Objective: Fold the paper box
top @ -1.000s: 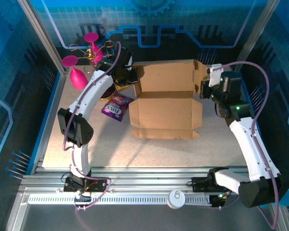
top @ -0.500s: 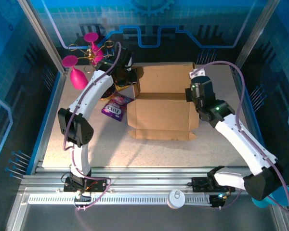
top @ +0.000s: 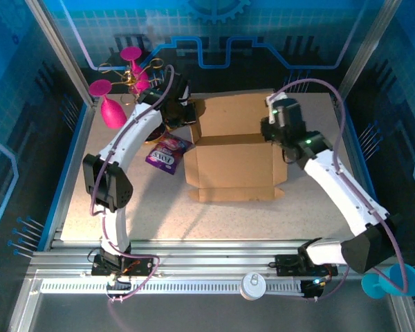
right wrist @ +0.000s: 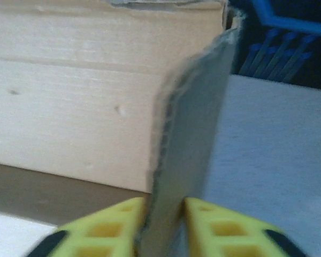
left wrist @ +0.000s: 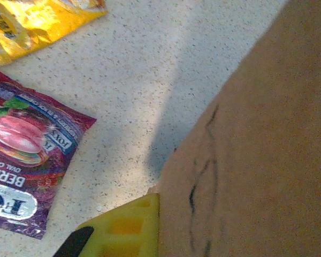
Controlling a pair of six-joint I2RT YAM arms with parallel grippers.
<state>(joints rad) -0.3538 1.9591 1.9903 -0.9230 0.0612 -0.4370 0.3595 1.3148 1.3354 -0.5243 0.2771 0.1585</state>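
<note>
Cardboard paper box (top: 235,162) runs lengthwise away from the bases; left gripper (top: 187,115) pinches it, and I can't tell whether the right gripper (right wrist: 165,214) grips.

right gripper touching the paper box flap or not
Touching. The right wrist view shows the paper box flap edge-on in the right gripper, one yellow finger on either side of it.

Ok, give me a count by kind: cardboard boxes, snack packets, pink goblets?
Brown corrugated cardboard box: 1
Snack packets: 2 (purple foil snack packet, yellow foil snack packet)
Pink plastic goblets: 2
Total: 5
</note>
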